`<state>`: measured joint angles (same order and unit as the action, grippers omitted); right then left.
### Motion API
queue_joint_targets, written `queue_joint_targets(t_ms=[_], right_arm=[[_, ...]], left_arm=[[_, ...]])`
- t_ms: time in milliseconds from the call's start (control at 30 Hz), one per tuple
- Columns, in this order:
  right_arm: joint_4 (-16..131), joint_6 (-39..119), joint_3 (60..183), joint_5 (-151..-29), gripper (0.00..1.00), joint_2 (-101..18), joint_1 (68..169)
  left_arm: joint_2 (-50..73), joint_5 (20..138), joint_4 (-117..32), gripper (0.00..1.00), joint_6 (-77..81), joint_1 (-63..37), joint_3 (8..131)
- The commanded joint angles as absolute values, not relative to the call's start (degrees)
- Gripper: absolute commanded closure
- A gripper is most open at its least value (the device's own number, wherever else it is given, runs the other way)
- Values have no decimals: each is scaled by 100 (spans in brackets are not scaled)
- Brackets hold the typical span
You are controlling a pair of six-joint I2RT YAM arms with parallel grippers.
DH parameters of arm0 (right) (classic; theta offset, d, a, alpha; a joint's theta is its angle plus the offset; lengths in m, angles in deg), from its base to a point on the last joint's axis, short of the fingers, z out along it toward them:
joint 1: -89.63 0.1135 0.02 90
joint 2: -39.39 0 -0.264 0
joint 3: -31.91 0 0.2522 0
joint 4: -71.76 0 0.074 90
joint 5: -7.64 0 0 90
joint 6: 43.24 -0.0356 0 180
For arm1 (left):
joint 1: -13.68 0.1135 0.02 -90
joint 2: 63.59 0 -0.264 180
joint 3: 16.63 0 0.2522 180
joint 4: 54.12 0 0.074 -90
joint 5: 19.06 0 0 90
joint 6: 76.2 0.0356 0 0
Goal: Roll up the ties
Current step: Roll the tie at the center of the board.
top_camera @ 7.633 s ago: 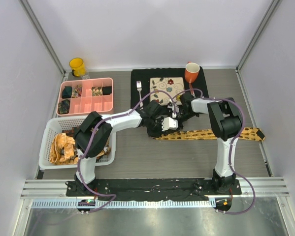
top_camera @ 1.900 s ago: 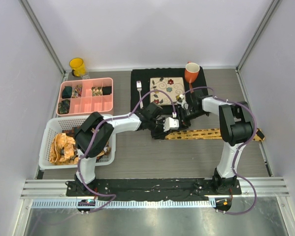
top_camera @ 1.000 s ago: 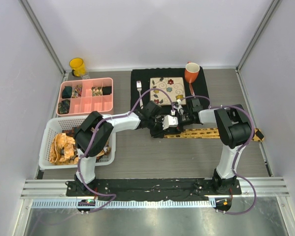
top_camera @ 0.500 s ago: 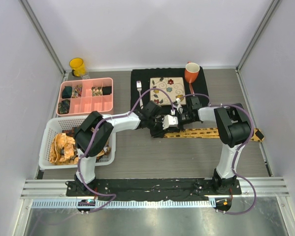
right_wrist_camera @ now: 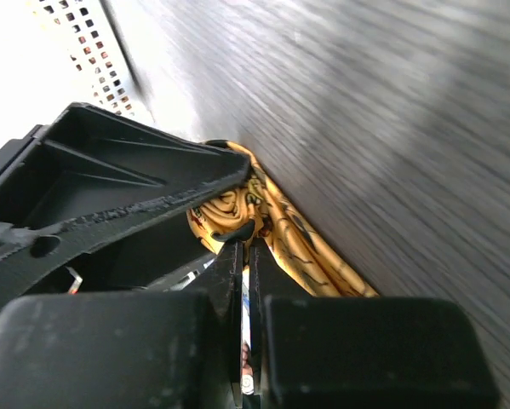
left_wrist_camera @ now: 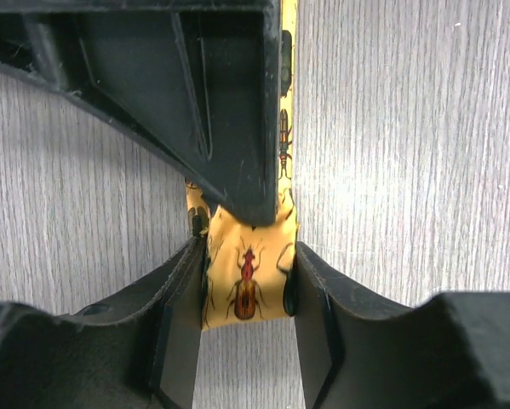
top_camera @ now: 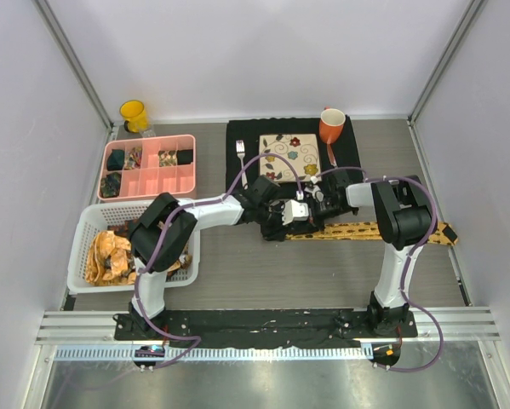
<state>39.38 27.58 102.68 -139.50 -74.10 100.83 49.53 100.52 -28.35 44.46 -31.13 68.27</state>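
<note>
A mustard-yellow tie (top_camera: 374, 230) with dark beetle figures lies along the table, its pointed end at the right. My left gripper (top_camera: 282, 220) is at the tie's left end. In the left wrist view the left gripper (left_wrist_camera: 246, 273) has its jaws pressed on both sides of the tie's folded end (left_wrist_camera: 246, 294). My right gripper (top_camera: 310, 207) meets it from the right. In the right wrist view the right gripper (right_wrist_camera: 242, 243) is almost closed, its tips at the curled tie (right_wrist_camera: 297, 243). Its finger shows in the left wrist view (left_wrist_camera: 229, 111).
A white basket (top_camera: 88, 217) at the left holds more yellow ties (top_camera: 110, 256). Behind it is a pink compartment tray (top_camera: 150, 159). A black mat (top_camera: 237, 136) at the back carries a floral napkin (top_camera: 290, 155), a fork (top_camera: 241, 158) and an orange mug (top_camera: 331, 126). A yellow cup (top_camera: 134, 115) stands at the back left.
The right arm's elbow has swung right and its wrist has turned, while both grippers stayed together at the tie's left end. That end now sits a little further right.
</note>
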Motion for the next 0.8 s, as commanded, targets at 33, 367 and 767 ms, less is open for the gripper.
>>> queue_joint_targets(t_ms=[33,367,767], right_arm=[[3637,3252,10262,-12763,99,-7566,9983],[3260,3349,10499,-12104,99,-7768,9983],[2548,3999,10886,-11470,99,-7768,10097]], left_arm=[[5059,10100,-2542,50,4378,-3000,6675],[4119,10504,-4306,25,3842,-2683,5805],[2686,10609,-5371,0,3464,-2648,5269]])
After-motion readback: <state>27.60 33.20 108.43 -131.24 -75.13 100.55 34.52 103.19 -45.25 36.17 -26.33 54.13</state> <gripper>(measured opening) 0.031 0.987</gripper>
